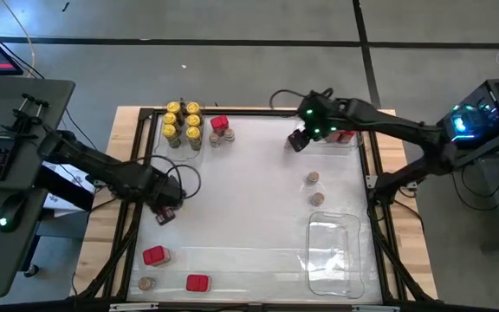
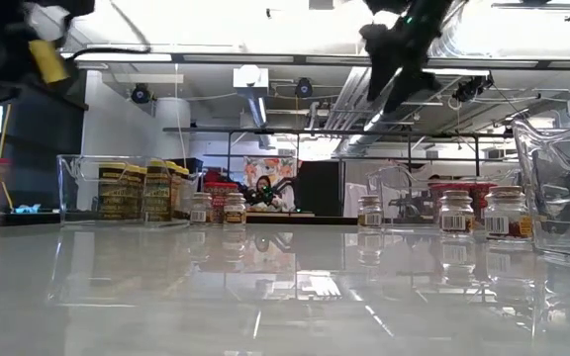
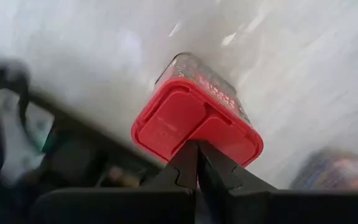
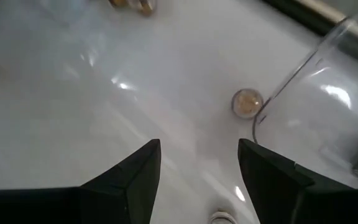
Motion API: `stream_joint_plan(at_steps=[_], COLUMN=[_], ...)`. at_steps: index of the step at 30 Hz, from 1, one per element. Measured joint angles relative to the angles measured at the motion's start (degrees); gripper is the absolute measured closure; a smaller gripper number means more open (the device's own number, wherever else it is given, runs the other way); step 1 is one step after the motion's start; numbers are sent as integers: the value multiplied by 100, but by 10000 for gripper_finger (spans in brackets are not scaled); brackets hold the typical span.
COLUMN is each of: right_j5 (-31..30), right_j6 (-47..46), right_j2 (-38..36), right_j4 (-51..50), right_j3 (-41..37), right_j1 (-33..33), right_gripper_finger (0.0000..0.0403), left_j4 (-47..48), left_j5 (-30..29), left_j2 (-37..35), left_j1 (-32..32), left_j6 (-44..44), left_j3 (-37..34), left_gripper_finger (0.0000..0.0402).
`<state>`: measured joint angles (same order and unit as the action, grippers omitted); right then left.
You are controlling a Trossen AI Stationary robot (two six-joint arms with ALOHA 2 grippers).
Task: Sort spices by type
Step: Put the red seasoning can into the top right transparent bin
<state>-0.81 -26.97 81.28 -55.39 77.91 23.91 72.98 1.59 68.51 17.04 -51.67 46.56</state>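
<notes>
Yellow-lidded jars (image 1: 182,121) stand in a clear tray at the far left, with a red box (image 1: 219,124) and two brown-lidded jars (image 1: 223,137) beside them. More red boxes (image 1: 345,134) sit at the far right. Two tan-lidded jars (image 1: 314,188) stand right of centre. Near the front-left corner are a red box (image 1: 154,256), a tan-lidded jar (image 1: 146,282) and another red box (image 1: 197,282). My left gripper (image 1: 165,214) is shut and raised over the table's left side, holding a red box by its lid (image 3: 194,121). My right gripper (image 1: 297,140) hovers open and empty near the far edge.
An empty clear tray (image 1: 334,251) lies at the near right. A dark frame (image 1: 137,156) borders the white table surface. In the right wrist view a tan-lidded jar (image 4: 247,102) stands beside a clear tray wall (image 4: 316,68). The table's middle (image 1: 249,199) is bare.
</notes>
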Motion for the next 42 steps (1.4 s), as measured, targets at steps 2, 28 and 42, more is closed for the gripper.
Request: stream_joint_plan(at_steps=[2,28,42], right_j5=[-15,-271,-817], right_j6=[-8,-1201,-3064], right_j2=[-274,-1441,-312], right_j4=[-40,-104,449], right_j3=[0,0,2], right_j1=[6,-553,-1624], right_gripper_finger=[192,192,192], left_j4=[-508,-4932,-2851], left_j5=[-208,198,-190], left_j2=[10,4190,2387], left_j1=[-370,-2727,-4178], left_j6=[309,2693,4646], left_j3=[85,3610,4421], left_gripper_finger=[401,401,401])
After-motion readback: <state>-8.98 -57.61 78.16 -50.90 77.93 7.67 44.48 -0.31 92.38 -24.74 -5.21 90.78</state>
